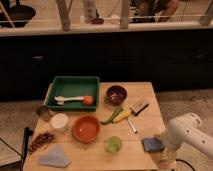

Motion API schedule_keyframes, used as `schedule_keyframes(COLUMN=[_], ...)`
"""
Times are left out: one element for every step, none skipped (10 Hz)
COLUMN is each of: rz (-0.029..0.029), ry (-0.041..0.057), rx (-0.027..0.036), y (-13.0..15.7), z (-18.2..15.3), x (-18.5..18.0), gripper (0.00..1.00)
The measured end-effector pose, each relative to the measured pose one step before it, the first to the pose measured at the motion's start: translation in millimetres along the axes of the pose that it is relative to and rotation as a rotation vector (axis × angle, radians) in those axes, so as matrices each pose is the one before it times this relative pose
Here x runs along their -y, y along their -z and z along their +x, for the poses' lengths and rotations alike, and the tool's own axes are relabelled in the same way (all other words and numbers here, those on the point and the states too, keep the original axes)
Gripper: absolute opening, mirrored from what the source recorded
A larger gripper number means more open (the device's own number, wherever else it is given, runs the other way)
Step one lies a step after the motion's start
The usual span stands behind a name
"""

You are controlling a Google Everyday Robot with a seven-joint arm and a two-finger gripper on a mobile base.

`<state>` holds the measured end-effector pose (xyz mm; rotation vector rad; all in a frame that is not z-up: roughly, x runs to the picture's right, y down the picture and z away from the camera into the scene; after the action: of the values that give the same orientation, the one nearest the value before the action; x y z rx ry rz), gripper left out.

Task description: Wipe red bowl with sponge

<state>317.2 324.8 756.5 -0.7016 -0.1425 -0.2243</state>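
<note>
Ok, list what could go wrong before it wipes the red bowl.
The open gripper sits at the front right corner of the table beside the sponge, which lies near the edge; a clumsy grasp might nudge it off.
The green cup stands between the sponge and the red bowl; a low carry could tip it.
The brush lies close behind the sponge and might get grabbed instead.
</note>
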Motion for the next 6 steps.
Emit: schedule_keyframes(rz=[-0.00051, 0.00012, -0.00080, -0.00032, 0.00024, -0.00019], ry=[-0.00149, -0.00069, -0.00186, -0.00227, -0.00414, -0.00349], rx=[-0.00024, -0.00059, 0.00005, 0.00016, 0.00008, -0.00004], y=[-0.40, -0.23, -0.66, -0.50, -0.32, -0.30], z=[0.28, 0.09, 0.05, 0.35, 0.73, 0.40], x=[-0.25, 0.31, 0.24, -0.14, -0.02, 0.31], gripper=[0.80, 0.80, 0.80, 0.80, 0.80, 0.80])
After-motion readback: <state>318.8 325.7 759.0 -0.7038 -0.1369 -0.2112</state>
